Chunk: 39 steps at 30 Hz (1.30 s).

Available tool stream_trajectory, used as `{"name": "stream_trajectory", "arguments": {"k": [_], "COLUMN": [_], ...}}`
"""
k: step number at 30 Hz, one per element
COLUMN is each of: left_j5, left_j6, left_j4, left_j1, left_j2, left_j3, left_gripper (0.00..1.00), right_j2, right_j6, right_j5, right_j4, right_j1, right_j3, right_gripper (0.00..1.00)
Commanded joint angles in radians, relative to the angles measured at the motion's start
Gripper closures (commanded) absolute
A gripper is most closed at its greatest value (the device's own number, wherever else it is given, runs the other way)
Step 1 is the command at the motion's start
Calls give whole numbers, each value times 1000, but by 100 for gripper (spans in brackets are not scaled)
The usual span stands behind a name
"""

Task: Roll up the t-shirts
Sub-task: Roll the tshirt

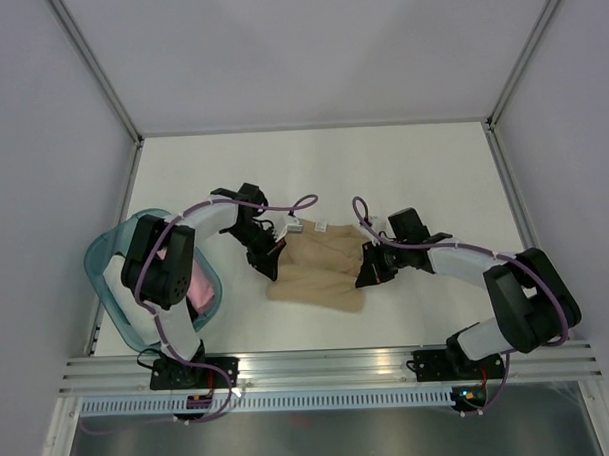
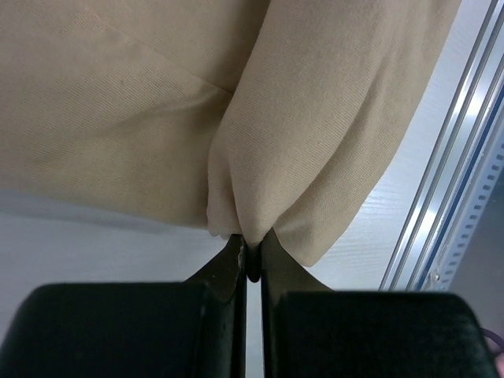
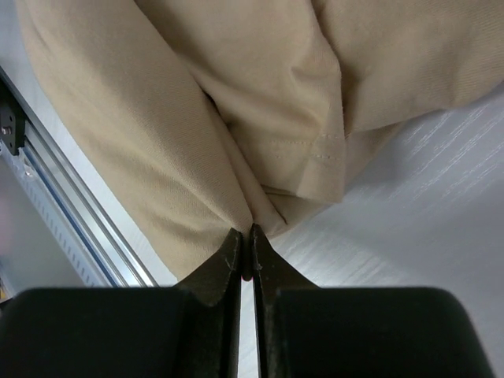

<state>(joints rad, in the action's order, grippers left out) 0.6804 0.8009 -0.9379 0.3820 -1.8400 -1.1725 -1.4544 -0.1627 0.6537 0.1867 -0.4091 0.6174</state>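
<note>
Tan t-shirt [image 1: 321, 272] bunches just ahead of both jaws; we see left gripper [image 2: 252, 253] and right gripper [image 3: 246, 250] each pinching its fold.

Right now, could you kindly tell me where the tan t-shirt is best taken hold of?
By its two side edges, each pinched from the outside, low over the table: the tan t-shirt lies spread between the arms. The left gripper and right gripper each hold a gathered fold there.
</note>
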Motion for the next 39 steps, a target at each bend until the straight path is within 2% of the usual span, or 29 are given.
{"name": "stream_trajectory", "arguments": {"k": [1,2,3,6,11,13,15,16,21,26,31,37,39], "left_j5": [-59,-61,-58,-24,-34,-56,-86,-114,-353,-398,-571,-645,-674], "left_j6": [-43,-55,-57,-43,-52,-40,15,30,148,216,273,273,250], "left_j4": [27,25,27,31,86,108,151,178,365,454,660,778,800], "left_j1": [-5,-3,-5,-5,-3,21,76,102,317,435,509,514,514], "left_j2": [-12,-4,5,85,206,286,388,424,623,748,759,665,627], "left_j3": [-27,-39,-45,-72,-122,-125,-92,-64,270,460,658,706,706], "left_gripper": [95,93,84,70,54,39,35,35,35,30,29,30,34], "right_j2": [-33,-35,-35,-34,-35,-32,-32,-35,-34,-12,-31,-17,-11], "right_j6": [9,8,9,15,22,6,-24,-32,-38,-32,-12,-6,12], "right_j5": [-65,-62,-60,-60,-65,-72,-75,-69,-66,-85,-88,-88,-86], "right_j4": [-10,0,6,26,33,8,-24,-35,-55,-52,-41,-39,-35], "right_j1": [10,10,9,9,9,9,9,9,9,9,9,9,10], "right_j3": [8,16,28,47,58,48,35,31,31,35,28,24,28], "right_gripper": [89,89,89,89,88,88,88,88,87,87,87,87,84]}}
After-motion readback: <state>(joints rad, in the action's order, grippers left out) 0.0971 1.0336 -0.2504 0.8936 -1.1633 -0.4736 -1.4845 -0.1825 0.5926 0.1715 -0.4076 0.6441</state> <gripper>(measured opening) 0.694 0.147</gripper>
